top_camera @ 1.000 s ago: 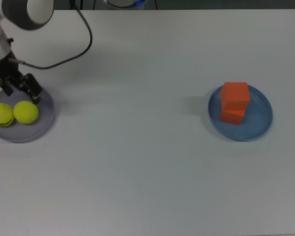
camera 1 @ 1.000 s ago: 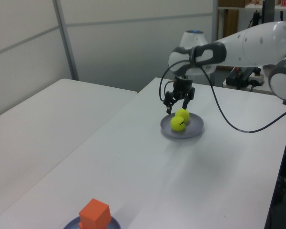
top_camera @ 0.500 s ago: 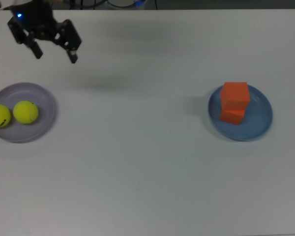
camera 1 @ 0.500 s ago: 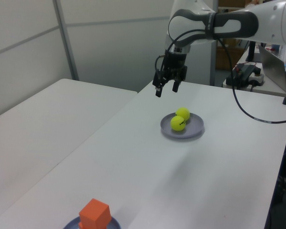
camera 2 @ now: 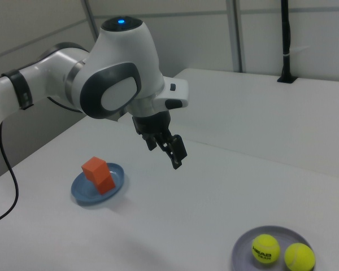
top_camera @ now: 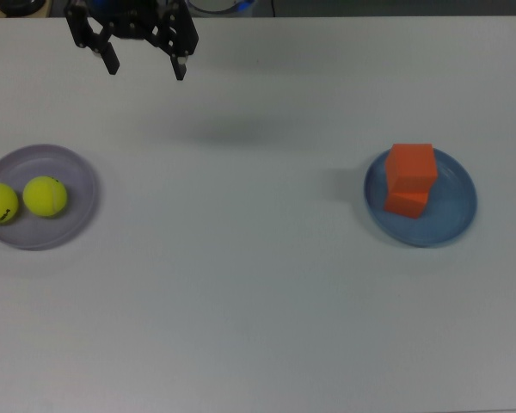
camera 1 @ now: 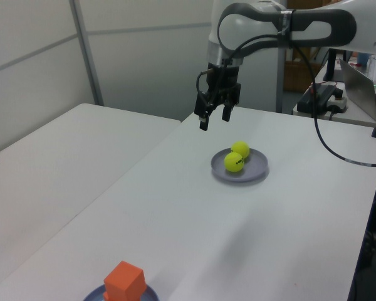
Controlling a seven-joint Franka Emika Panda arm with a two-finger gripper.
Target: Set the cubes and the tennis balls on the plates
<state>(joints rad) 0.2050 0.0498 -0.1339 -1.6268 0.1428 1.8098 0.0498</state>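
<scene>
Two orange cubes are stacked, one (top_camera: 411,165) on the other (top_camera: 405,204), on the blue plate (top_camera: 457,205) at the top view's right. They show again in the right view as cubes (camera 2: 100,174) on that plate (camera 2: 81,193). Both tennis balls, one lettered (top_camera: 0,203) and one plain (top_camera: 45,196), lie side by side on the lavender plate (top_camera: 71,169) at the top view's left. My gripper (top_camera: 145,69) hangs open and empty high above the table's far edge, away from both plates. The left view shows the gripper (camera 1: 214,121) up and to the left of the balls (camera 1: 236,157).
A second white table (camera 1: 50,157) stands beside this one in the left view. Equipment and cables (camera 1: 323,94) sit beyond the table's far end. A black pole (camera 2: 285,39) rises at the back in the right view.
My gripper has lifted off the lavender plate's rim and swung toward the top view's upper middle, staying open. One ball has rolled slightly; the other ball and the cubes have not moved.
</scene>
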